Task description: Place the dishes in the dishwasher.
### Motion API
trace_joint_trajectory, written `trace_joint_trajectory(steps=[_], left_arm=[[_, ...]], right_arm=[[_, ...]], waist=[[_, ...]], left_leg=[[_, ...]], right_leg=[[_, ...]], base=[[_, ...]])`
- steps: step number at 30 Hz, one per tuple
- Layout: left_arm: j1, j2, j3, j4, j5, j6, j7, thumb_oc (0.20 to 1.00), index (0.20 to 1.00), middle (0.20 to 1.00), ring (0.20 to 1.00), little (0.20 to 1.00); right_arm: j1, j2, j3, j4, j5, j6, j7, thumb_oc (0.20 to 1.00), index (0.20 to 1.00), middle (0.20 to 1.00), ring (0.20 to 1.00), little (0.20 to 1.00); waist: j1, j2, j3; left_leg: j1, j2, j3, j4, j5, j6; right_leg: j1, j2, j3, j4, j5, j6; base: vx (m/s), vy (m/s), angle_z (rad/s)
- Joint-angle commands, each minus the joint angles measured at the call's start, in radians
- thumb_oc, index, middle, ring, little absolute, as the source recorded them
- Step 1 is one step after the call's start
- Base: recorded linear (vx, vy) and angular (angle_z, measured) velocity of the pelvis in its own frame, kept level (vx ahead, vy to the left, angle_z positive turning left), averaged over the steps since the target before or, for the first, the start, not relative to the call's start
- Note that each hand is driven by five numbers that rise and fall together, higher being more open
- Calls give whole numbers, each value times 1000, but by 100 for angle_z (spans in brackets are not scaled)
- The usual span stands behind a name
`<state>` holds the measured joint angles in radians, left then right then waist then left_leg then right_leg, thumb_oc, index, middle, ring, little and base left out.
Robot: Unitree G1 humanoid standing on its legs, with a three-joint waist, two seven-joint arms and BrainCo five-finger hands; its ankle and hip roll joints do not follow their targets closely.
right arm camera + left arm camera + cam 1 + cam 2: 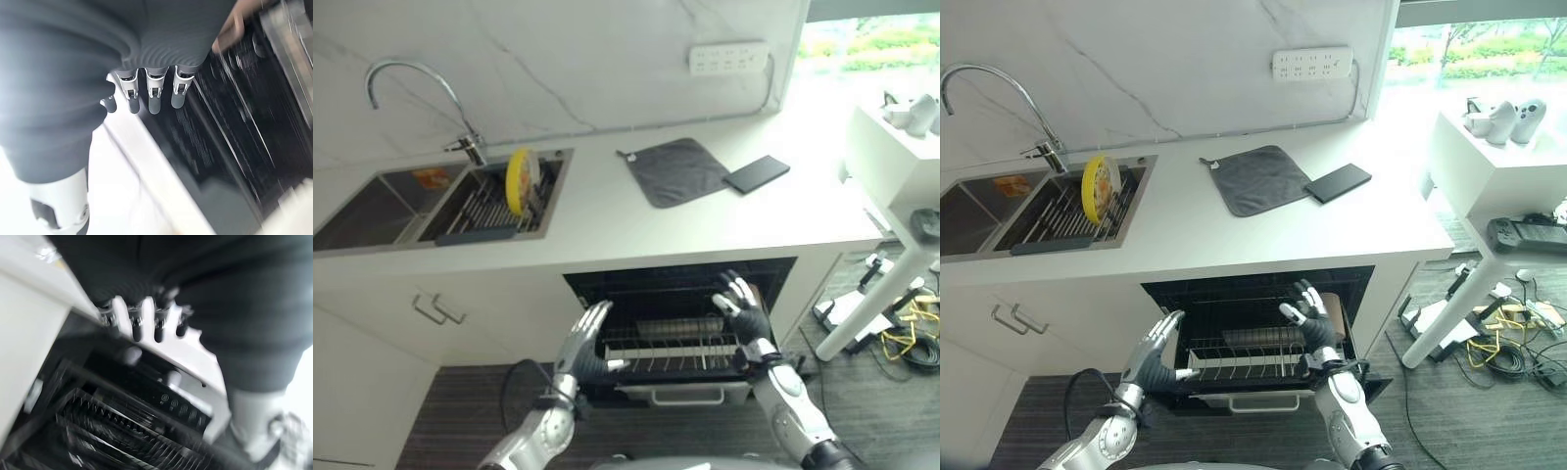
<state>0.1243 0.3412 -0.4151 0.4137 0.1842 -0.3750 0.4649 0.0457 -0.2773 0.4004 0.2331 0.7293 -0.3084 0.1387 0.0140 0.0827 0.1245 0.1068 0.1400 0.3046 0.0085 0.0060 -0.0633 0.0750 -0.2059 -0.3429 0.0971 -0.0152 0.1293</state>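
A yellow plate (pixel 521 179) stands on edge in the sink's dish rack (pixel 480 208), left on the counter. Below the counter the dishwasher (pixel 680 277) is open with its wire rack (pixel 671 350) pulled out. My left hand (pixel 582 343) hovers at the rack's left side with straight fingers and holds nothing. On the rack's right side my right hand (pixel 742 311) is raised, fingers spread, also with nothing in it. In the wrist views the left fingers (pixel 146 323) and right fingers (pixel 154 93) point straight at the dark dishwasher front.
A grey cloth (pixel 677 170) and a dark flat phone (pixel 756 173) lie on the white counter (pixel 724 220). A tap (pixel 411 83) arches over the sink. A white table (pixel 901 186) stands at the right, with cables (pixel 911 338) on the floor.
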Motion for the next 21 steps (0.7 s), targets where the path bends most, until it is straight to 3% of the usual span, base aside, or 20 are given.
trace_joint_trajectory(steps=[1, 3, 4, 8, 12, 14, 21], left_arm=[[-30, -7, 81, -101, -565, -171, -318, 1000, 1000, 1000, 1000, 1000], [1, -24, 140, -163, -599, -204, -374, 1000, 1000, 1000, 1000, 1000], [13, -8, 184, -216, -592, -243, -397, 1000, 1000, 1000, 1000, 1000], [-5, 50, 270, -322, -577, -295, -378, 1000, 1000, 1000, 1000, 1000], [-39, 68, 321, -384, -557, -287, -356, 1000, 1000, 1000, 1000, 1000], [-63, 66, 352, -447, -501, -248, -335, 1000, 1000, 1000, 1000, 1000], [-114, 91, 331, -441, -388, -224, -360, 1000, 1000, 1000, 1000, 1000]], right_arm=[[-51, -6, -87, -156, -13, -44, 128, 1000, 1000, 1000, 1000, 1000], [-36, -27, -138, -205, -41, -72, 136, 1000, 1000, 1000, 1000, 1000], [-32, -57, -184, -226, -80, -130, 151, 1000, 1000, 1000, 1000, 1000], [-56, -104, -253, -260, -84, -205, 183, 1000, 1000, 1000, 1000, 1000], [-84, -116, -283, -276, -107, -215, 149, 1000, 1000, 1000, 1000, 1000], [-95, -103, -292, -293, -168, -219, 115, 1000, 1000, 1000, 1000, 1000], [-105, -89, -272, -280, -183, -212, 93, 1000, 1000, 1000, 1000, 1000]], waist=[[22, -34, 67], [23, -45, 65], [24, -54, 63], [27, -60, 61], [33, -59, 52], [37, -61, 42], [22, -62, 34]], left_leg=[[-6, 8, -42, 59, -58, 5], [-4, 12, -41, 54, -57, 1], [-4, 17, -39, 54, -55, -3], [0, 21, -37, 46, -51, -12], [2, 22, -45, 44, -51, -18], [5, 24, -45, 45, -55, -22], [26, 19, -30, 36, -63, -18]], right_leg=[[55, 4, -52, 21, -98, -33], [58, 7, -60, 9, -88, -32], [59, 10, -65, -4, -79, -32], [63, 9, -72, -38, -56, -26], [66, 10, -78, -46, -50, -22], [67, 6, -83, -45, -47, -17], [74, 8, -69, -48, -51, -14]], base=[[39, -102, 26], [19, -103, 19], [-10, -81, 10], [-10, -44, 5], [28, -9, -1], [40, -22, 1], [10, -8, -1]])
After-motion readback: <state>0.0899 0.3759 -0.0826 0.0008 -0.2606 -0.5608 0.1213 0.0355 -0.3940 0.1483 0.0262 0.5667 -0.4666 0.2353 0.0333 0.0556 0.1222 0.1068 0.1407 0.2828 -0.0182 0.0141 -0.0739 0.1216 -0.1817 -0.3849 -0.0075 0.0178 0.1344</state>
